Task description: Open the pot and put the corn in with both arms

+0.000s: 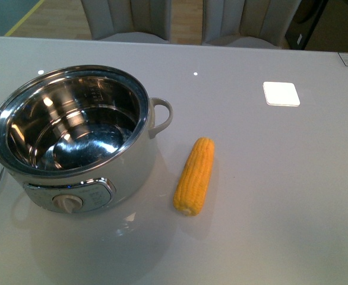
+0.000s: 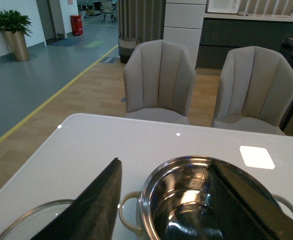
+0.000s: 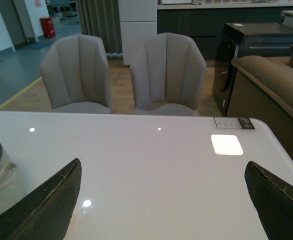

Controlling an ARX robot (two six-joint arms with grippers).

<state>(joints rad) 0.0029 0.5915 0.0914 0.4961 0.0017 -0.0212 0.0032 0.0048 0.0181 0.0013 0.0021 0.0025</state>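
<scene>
Your pot (image 1: pixel 132 169) sits on the left part of the tabletop (image 1: pixel 281 196), knob panel facing you. It is open. Its shiny steel inside holds only reflections (bright ceiling spots and the faint level marks on the far wall). One loop handle sticks out to the right, and the other just shows at the left edge of the front view.

The corn (image 1: pixel 195 176) lies flat on the tabletop just to the right of the pot, not touching it. It runs roughly away from you, with its cut end nearest you and its far end leaning a little to the right.

The glass lid (image 2: pixel 31 222) rests on the tabletop on the pot's other side, just beside the left handle. Only an arc of its steel rim shows, so you cannot tell whether it touches the pot.

Your left tool (image 2: pixel 164 161) is about half open and closing, and its wrist camera looks down into the pot past the two dark fingers (image 2: pixel 94 205). Your right tool (image 3: pixel 163 162) is spread wider over bare tabletop, with the pot at the edge of its view.

Further back on the tabletop, right of centre, is a bright white square (image 1: pixel 281 94).

Behind the tabletop stand two pale upholstered chairs (image 2: pixel 159 80), side by side on a wooden floor with a yellow line. Beyond are a potted plant (image 2: pixel 14 32) and a red bin (image 2: pixel 76 24) (both well back), and a brown sofa (image 3: pixel 276 80) is off to the right.
</scene>
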